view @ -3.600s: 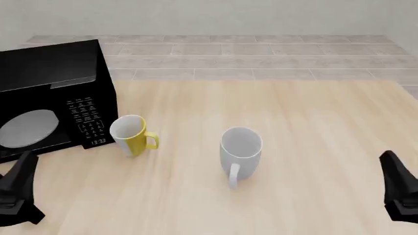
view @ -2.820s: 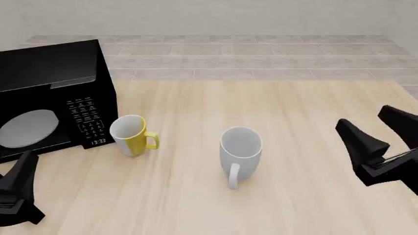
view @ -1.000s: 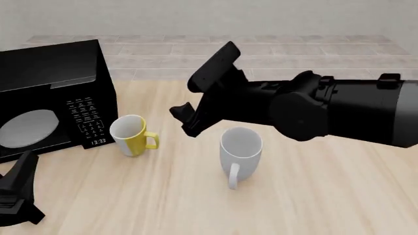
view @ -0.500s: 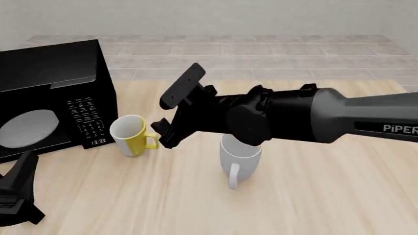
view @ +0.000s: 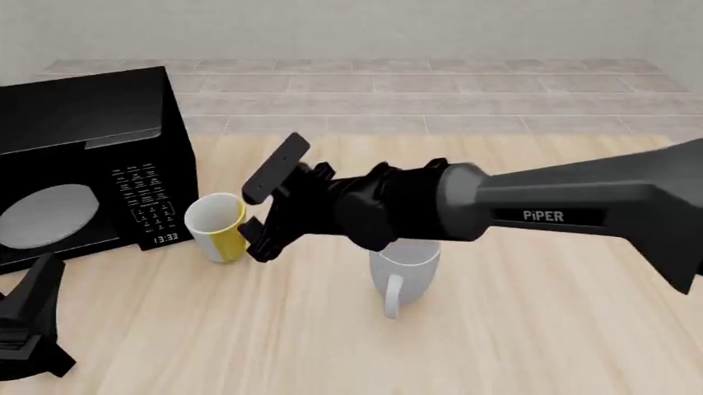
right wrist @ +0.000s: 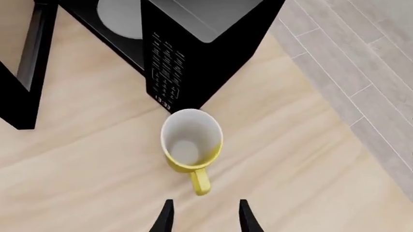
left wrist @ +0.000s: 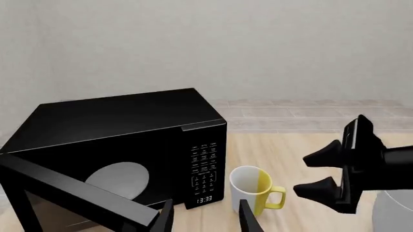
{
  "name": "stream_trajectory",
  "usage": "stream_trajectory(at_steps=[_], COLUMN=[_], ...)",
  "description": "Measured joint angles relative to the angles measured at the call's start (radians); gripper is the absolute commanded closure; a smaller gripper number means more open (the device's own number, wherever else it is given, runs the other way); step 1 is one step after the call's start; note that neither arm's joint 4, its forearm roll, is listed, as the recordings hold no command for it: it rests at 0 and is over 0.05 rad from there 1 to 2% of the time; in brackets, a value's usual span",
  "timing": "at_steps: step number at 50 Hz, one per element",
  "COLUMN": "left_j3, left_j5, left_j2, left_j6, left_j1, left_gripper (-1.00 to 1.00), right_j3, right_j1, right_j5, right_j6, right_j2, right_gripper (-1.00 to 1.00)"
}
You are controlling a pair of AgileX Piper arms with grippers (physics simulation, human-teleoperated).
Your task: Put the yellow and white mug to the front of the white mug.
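The yellow and white mug (view: 220,236) stands upright next to the microwave, at the left of the table. It also shows in the left wrist view (left wrist: 254,195) and in the right wrist view (right wrist: 189,144), handle toward my right gripper. My right gripper (view: 255,224) is open and empty, just right of this mug and above its handle; it also shows in the right wrist view (right wrist: 205,218) and the left wrist view (left wrist: 311,173). The white mug (view: 402,271) stands mid-table, partly hidden under the right arm. My left gripper (view: 28,329) is open and empty at the front left.
A black microwave (view: 94,156) stands at the left, close behind the yellow mug, with its door (right wrist: 26,72) swung open toward the front. The right arm (view: 528,214) stretches across the middle of the table above the white mug.
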Motion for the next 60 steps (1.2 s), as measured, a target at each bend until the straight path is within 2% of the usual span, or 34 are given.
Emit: stream_trajectory(at_steps=[32,53,54,60], left_j3=[0.000,0.000,0.000,0.000], left_j5=[0.000,0.000,0.000,0.000], left_j2=[0.000,0.000,0.000,0.000], left_j6=[0.000,0.000,0.000,0.000], left_j1=[0.000,0.000,0.000,0.000], left_gripper=[-1.00,-1.00,-1.00,-1.00], right_j3=[-0.053,-0.124,-0.127,-0.128], right_j1=[-0.002,-0.020,-0.021,-0.020], right_j5=[-0.100,-0.116,-0.116,-0.119], right_j6=[0.013,-0.006,-0.006,-0.014], right_j2=[0.197,0.315,0.319,0.323], right_gripper=[-1.00,-1.00,1.00,1.00])
